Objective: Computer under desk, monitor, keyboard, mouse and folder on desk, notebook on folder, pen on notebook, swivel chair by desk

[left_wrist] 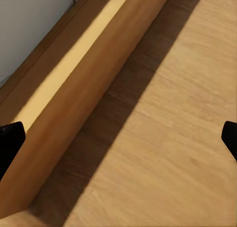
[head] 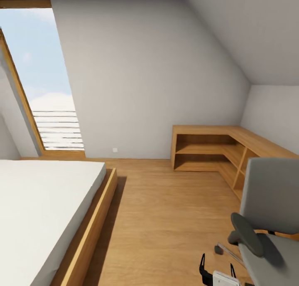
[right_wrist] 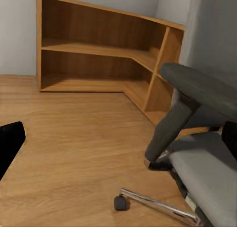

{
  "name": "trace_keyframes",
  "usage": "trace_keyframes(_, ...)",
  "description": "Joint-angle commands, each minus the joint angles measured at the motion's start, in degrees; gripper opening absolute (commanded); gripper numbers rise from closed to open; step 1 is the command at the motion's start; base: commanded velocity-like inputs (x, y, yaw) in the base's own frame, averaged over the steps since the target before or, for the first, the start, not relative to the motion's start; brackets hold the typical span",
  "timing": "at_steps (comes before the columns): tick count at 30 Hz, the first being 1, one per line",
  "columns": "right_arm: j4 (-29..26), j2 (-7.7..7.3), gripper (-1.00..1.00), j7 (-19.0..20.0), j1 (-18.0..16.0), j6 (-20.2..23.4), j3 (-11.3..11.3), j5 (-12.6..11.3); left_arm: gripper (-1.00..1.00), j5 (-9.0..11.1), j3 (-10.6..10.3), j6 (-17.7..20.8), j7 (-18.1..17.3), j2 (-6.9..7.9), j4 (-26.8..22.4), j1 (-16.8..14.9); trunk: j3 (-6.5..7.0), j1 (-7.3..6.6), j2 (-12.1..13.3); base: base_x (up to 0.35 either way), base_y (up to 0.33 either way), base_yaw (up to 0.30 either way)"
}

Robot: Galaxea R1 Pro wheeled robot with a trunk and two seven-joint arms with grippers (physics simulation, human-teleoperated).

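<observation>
Grey padded swivel chair [right_wrist: 207,138], curved dark armrest, chrome leg, beside right gripper [right_wrist: 118,143], jaws released. Left gripper [left_wrist: 118,138] likewise spread above grained wooden floor [left_wrist: 168,138].

The right gripper [head: 216,264] hangs low with its jaws spread wide; the left gripper [left_wrist: 118,138] is likewise spread.

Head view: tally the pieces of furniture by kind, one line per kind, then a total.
Bed: 1
Corner shelf unit: 1
Swivel chair: 1
Total: 3
</observation>
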Motion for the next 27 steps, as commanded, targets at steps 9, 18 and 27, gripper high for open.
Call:
trace_keyframes(9, -0.01, -0.05, 1.00, -0.38, -0.03, -0.06, 0.49, -0.26, 1.00, 0.13, -0.49, -0.12, 0.45, 0.03, 0.03, -0.02, -0.06, 0.03, -0.03, 0.317, 0.059, 0.059)
trace_keyframes(18, -0.01, -0.14, 1.00, -0.38, -0.03, -0.06, 0.49, -0.32, 1.00, 0.13, -0.49, -0.12, 0.44, 0.03, 0.02, 0.00, -0.06, 0.03, -0.03, 0.282, 0.209, 0.004)
trace_keyframes(27, -0.01, -0.16, 1.00, -0.38, -0.03, -0.06, 0.49, -0.35, 1.00, 0.07, -0.45, -0.15, 0.41, 0.03, 0.03, -0.02, -0.06, 0.03, -0.03, 0.208, 0.124, 0.000)
